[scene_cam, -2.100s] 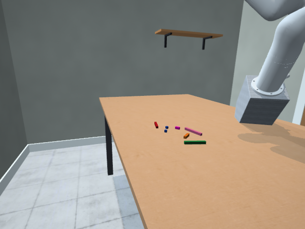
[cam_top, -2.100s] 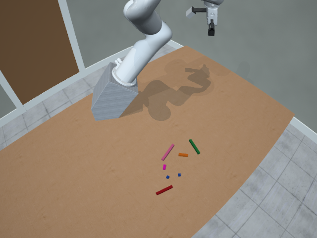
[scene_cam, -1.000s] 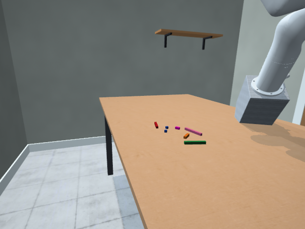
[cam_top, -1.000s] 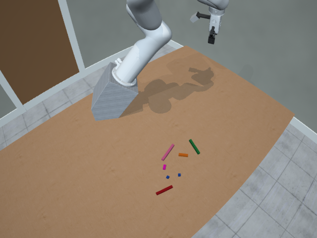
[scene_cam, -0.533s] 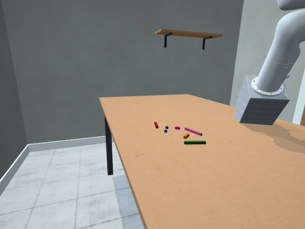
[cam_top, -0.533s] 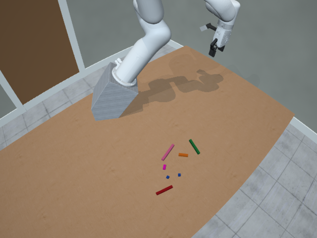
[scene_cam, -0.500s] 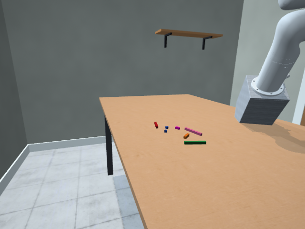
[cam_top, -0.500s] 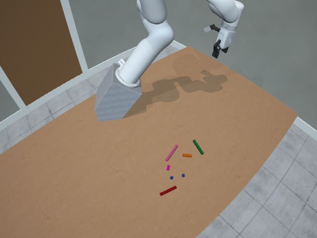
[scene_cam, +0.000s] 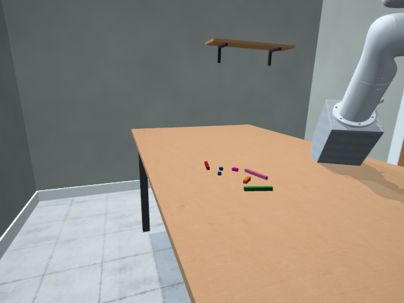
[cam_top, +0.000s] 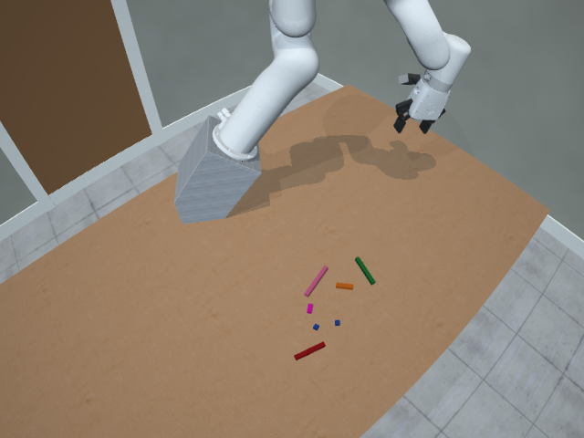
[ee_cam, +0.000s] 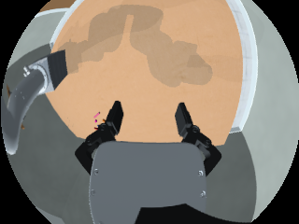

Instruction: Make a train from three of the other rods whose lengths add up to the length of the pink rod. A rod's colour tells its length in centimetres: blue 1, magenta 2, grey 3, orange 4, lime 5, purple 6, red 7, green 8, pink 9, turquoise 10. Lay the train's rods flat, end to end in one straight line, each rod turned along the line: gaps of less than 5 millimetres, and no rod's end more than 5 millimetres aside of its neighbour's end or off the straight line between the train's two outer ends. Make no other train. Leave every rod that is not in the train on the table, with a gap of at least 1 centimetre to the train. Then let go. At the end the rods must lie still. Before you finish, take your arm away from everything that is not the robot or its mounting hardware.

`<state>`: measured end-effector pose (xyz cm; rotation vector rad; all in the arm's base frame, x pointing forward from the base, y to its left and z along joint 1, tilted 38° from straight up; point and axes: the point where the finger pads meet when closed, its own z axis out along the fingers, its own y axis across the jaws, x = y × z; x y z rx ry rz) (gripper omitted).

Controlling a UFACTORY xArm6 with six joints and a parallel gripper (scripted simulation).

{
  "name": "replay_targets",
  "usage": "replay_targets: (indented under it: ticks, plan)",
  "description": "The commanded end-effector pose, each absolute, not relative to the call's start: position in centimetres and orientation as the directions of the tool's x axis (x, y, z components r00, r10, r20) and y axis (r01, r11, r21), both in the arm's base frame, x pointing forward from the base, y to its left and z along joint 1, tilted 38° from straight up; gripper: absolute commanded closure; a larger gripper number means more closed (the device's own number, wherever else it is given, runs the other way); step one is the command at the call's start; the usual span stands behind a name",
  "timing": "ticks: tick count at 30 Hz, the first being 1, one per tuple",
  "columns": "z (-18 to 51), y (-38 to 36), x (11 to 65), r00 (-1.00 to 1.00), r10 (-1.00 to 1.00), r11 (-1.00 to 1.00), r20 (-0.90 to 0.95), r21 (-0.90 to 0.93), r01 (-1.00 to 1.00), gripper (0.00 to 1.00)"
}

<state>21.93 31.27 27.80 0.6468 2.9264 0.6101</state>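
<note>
Several rods lie apart on the table, none touching. The pink rod (cam_top: 316, 280) (scene_cam: 255, 173) lies slanted. An orange rod (cam_top: 344, 286) (scene_cam: 246, 179) is right of it and a green rod (cam_top: 364, 270) (scene_cam: 257, 188) lies beyond that. A magenta rod (cam_top: 309, 307) (scene_cam: 235, 169), two blue cubes (cam_top: 316, 327) (cam_top: 337, 322) (scene_cam: 220, 168) (scene_cam: 219, 173) and a red rod (cam_top: 309, 350) (scene_cam: 206, 165) lie nearer the table's front edge. My gripper (cam_top: 413, 124) (ee_cam: 149, 107) is open and empty, high above the table's far right part, far from the rods. In the wrist view only tiny coloured specks show by the left finger.
The arm's grey base block (cam_top: 212, 176) (scene_cam: 345, 138) stands on the table behind the rods. The table's curved right edge (cam_top: 495, 292) drops to a tiled floor. A wall shelf (scene_cam: 249, 44) hangs well above the table.
</note>
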Motion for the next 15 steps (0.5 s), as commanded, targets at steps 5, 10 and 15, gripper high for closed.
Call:
replay_targets:
  ticks: [5,10,15]
  plan:
    - [25.7,30.1,26.0,-0.8,0.587,0.729,0.125,0.35,0.589,0.0]
    - [23.8,28.3,29.2,-0.668,0.713,0.604,0.212,0.299,0.739,0.0]
    - [22.2,26.6,31.9,-0.533,0.799,0.477,0.278,0.248,0.843,0.0]
